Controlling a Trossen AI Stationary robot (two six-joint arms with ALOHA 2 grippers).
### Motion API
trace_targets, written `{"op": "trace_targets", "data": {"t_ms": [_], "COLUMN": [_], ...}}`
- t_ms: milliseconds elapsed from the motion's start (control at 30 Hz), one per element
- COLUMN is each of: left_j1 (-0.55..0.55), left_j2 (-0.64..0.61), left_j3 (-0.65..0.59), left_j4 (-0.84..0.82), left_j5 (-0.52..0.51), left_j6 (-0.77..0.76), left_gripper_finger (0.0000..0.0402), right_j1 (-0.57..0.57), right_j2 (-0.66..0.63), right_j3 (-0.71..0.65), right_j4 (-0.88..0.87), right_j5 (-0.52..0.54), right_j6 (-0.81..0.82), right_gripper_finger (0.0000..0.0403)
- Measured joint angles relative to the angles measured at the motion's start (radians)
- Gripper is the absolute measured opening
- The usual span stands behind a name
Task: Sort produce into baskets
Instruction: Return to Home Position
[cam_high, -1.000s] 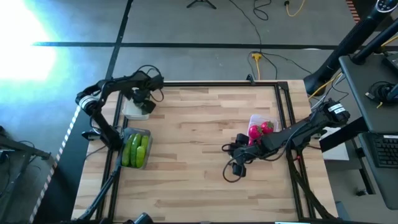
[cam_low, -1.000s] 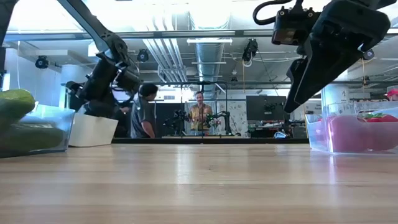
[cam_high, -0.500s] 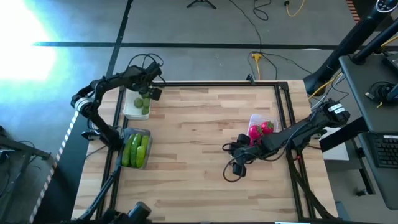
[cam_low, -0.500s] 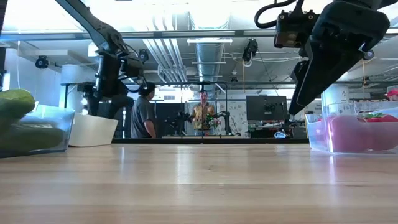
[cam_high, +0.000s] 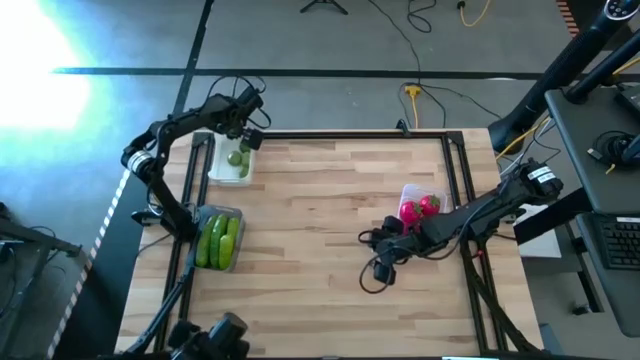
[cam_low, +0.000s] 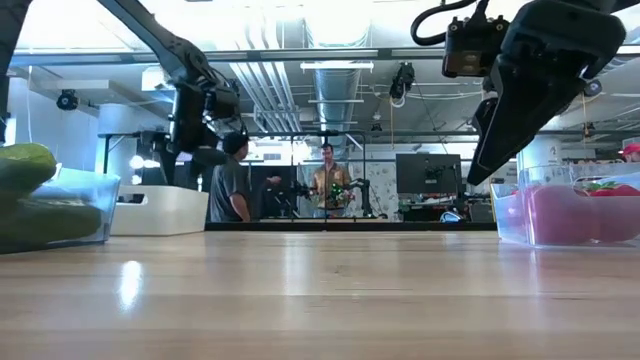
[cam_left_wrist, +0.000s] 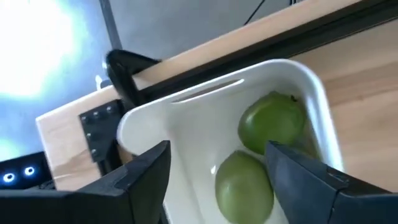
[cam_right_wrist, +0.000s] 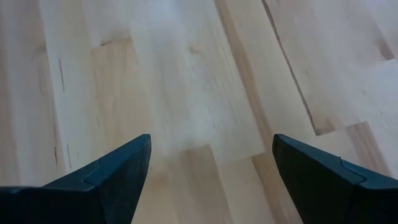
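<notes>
The left gripper (cam_high: 243, 132) hovers over the far end of the white tray (cam_high: 214, 166), at the table's (cam_high: 320, 210) far left corner. In its wrist view the left gripper's fingers (cam_left_wrist: 134, 180) stand wide apart with nothing between them and touch nothing; 2 limes (cam_left_wrist: 272, 122) lie side by side in the tray below, close together.

The right gripper (cam_high: 377, 268) hangs above bare wood near the table's middle, just beside the clear tub (cam_high: 411, 189) of red strawberries (cam_high: 419, 208). Its fingers (cam_right_wrist: 118, 171) are also spread wide and empty, clear of the boards beneath.

A second clear tub (cam_high: 237, 214) sits at the left edge, nearer the camera than the white tray and apart from it, filled with cucumbers (cam_high: 217, 242) lying lengthwise.

In the low view the left gripper (cam_low: 186, 150) is raised above the tray's rim, and the right gripper (cam_low: 497, 140) is lifted off the table, next to the strawberry tub.
</notes>
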Motion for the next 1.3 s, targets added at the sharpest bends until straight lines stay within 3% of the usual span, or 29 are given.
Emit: {"op": "trace_targets", "data": {"t_ms": [267, 567, 833, 1000, 1200, 1300], "left_j1": [-0.141, -0.561, -0.869, -0.92, -0.94, -0.941], "left_j2": [-0.184, -0.539, -0.653, -0.652, -0.658, -0.67], "left_j3": [-0.042, -0.371, -0.528, -0.529, -0.612, -0.686], "left_j4": [0.004, 0.371, 0.571, 0.682, 0.841, 0.945], "left_j5": [0.042, 0.109, 0.131, 0.154, 0.415, 0.429], "left_j6": [0.05, 0.11, 0.156, 0.133, 0.317, 0.317], "left_gripper_finger": [0.0233, 0.0232, 0.0232, 0.0232, 0.0232, 0.0232], "right_j1": [-0.001, -0.061, -0.156, -0.204, -0.211, -0.21], "right_j2": [0.0, 0.003, 0.08, 0.161, 0.143, 0.098], "right_j3": [0.0, 0.0, 0.0, 0.001, 0.007, -0.018], "right_j4": [0.025, 0.305, 0.64, 0.807, 0.88, 0.88], "right_j5": [0.084, 0.138, 0.136, 0.129, 0.072, 0.0], "right_j6": [-0.078, -0.371, -0.613, -0.688, -0.746, -0.777], "right_gripper_finger": [0.0327, 0.0327, 0.0326, 0.0326, 0.0326, 0.0326]}}
